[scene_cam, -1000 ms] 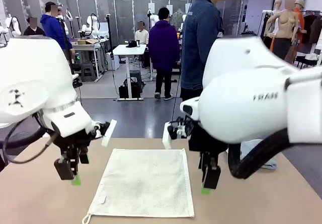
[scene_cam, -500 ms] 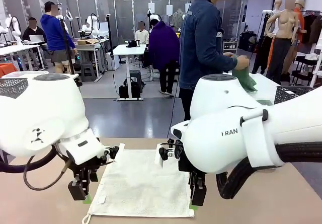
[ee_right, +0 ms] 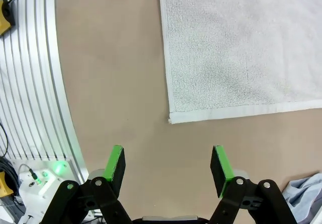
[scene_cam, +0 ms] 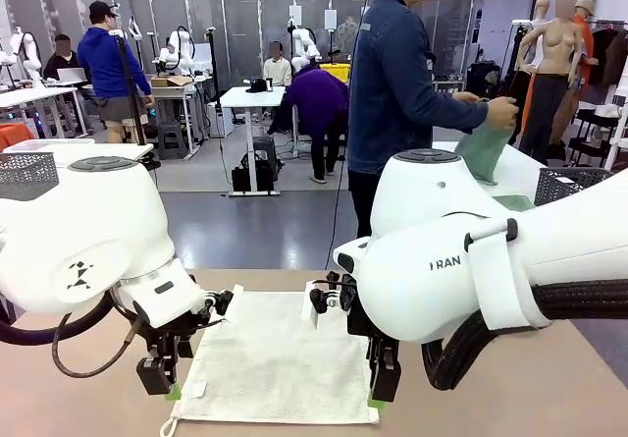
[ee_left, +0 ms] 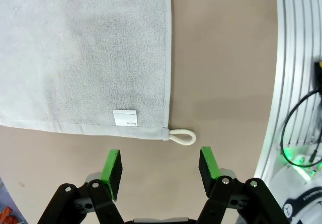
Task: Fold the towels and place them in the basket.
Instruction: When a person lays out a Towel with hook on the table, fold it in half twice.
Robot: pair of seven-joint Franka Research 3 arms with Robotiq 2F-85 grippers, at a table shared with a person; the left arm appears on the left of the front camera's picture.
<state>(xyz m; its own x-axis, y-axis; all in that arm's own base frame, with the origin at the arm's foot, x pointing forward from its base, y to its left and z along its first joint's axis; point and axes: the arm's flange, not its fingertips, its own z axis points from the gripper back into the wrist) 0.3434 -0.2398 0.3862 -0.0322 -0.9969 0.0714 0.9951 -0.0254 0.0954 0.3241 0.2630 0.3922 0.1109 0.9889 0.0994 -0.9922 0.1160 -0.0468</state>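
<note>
Towel [scene_cam: 280, 358] lies flat and unfolded on the table [scene_cam: 69, 403], edges square to it. Its loop [ee_left: 182, 137] points off the near corner on the robot's left; the longer side cannot be told. Left gripper [scene_cam: 160, 383] and right gripper [scene_cam: 383, 390] hang low over the near corners, jaws wide, empty.

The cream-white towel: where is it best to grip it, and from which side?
Probably its two near corners, from above at the robot's edge. The towel lies flat, and each corner sits just ahead of an open gripper: the looped corner by the left gripper, the plain corner by the right gripper.
</note>
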